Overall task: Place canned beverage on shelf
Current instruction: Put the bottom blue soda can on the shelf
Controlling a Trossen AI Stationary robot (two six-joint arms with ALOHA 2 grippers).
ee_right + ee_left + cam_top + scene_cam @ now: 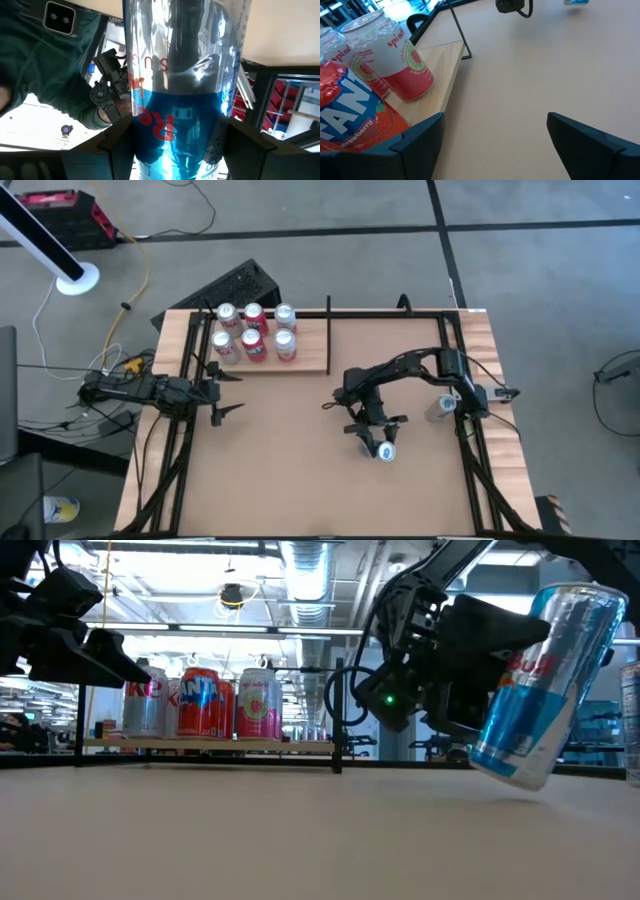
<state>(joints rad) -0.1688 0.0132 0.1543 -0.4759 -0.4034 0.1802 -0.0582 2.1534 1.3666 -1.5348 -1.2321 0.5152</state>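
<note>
Between right claw (175,145) fingers: blue-silver can (548,680), tilted.

Red toolbox (62,215) on floor, top left; white lamp base (77,279) nearby; yellow cable (145,265).

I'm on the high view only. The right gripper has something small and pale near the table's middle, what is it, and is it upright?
Observer: It's a blue and silver can. In the low view it is tilted, lower end close to the tabletop; whether it touches, I can't tell.
Operator: Is the right gripper actually closed on it?
Observer: Yes. The right wrist view shows the right gripper with a finger on each side of the can.
Operator: What's the left gripper doing?
Observer: The left gripper is open and empty, beside the shelf edge near a white and red can.
</note>
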